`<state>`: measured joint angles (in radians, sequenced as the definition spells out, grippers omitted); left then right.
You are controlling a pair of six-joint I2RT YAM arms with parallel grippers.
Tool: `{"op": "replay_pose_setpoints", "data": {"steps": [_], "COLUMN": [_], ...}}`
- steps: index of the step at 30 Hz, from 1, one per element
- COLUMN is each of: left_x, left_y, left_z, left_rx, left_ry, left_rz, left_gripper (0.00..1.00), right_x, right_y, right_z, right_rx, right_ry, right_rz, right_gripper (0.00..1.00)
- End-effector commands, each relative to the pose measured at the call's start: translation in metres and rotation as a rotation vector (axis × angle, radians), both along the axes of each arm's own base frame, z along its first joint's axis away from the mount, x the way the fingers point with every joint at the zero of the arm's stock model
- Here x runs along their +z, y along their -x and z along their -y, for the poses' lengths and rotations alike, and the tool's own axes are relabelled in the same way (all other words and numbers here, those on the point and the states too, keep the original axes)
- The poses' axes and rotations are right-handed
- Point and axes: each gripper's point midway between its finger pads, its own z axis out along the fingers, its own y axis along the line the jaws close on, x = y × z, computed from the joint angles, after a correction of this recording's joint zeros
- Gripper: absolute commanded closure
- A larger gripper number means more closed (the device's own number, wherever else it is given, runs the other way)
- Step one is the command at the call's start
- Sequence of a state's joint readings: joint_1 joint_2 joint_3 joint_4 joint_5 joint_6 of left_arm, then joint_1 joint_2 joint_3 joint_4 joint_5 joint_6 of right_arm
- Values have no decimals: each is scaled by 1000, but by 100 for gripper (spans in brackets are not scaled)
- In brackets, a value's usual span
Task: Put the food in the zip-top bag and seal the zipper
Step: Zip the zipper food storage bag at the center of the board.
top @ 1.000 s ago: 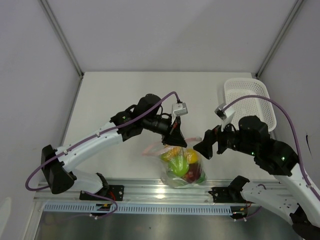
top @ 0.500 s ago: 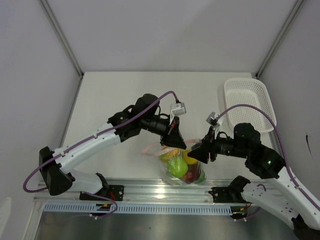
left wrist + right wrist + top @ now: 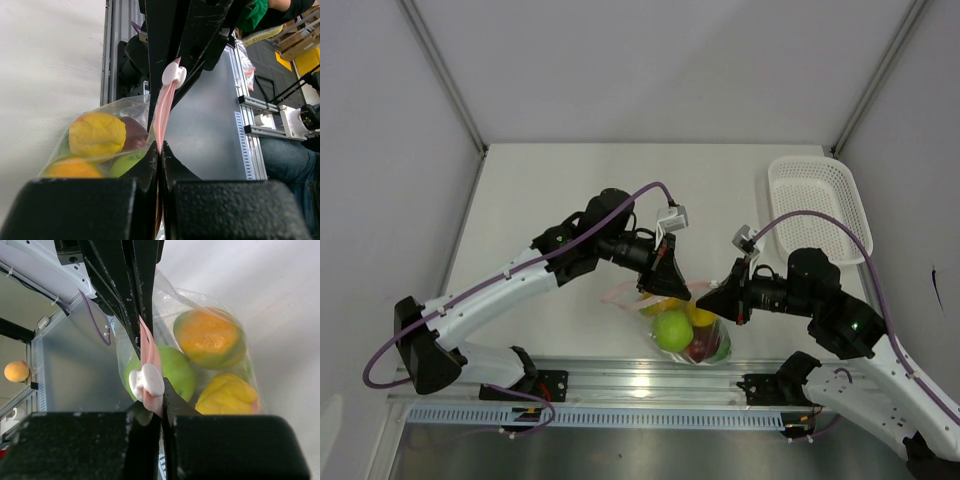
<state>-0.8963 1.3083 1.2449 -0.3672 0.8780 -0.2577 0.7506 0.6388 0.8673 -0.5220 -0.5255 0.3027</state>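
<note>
Near the rail [image 3: 620,378], both end effectors [image 3: 671,289] [image 3: 713,301] clamp the crinkly bag's [image 3: 692,342] pink zipper [image 3: 161,116].

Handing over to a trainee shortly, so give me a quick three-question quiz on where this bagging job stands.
1. True or false: the left hand is shut on the zipper.
2. Relative to the zip-top bag, the food lies: A) beside it B) inside it C) under it.
3. Which hand has the white slider at its fingertips?
Key: 1 true; 2 B; 3 the right hand, also shut on the zipper.
</note>
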Motion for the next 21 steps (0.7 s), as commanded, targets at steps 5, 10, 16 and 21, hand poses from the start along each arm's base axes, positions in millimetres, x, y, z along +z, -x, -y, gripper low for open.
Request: {"op": "replay_pose_setpoints", "data": {"steps": [5,10,16,21], "left_x": [28,38,55,60], "left_y": [8,11,2,-2], "left_z": [-6,-8,1,11], "left_rx": [-42,-56,-48,-24], "left_ry": [110,165,191,196], "left_rz": [70,113,134,142], "left_gripper": [88,67,43,40], "right_x": [14,11,11,13], "right_y": [0,3,12,10], "right_z": [-4,-6,-15,-16], "right_rx": [18,48,140,132], "right_ry": [-51,-51,-79,-84], "right_rz": [37,38,6,-3], "right_gripper": [100,100,100,100]}}
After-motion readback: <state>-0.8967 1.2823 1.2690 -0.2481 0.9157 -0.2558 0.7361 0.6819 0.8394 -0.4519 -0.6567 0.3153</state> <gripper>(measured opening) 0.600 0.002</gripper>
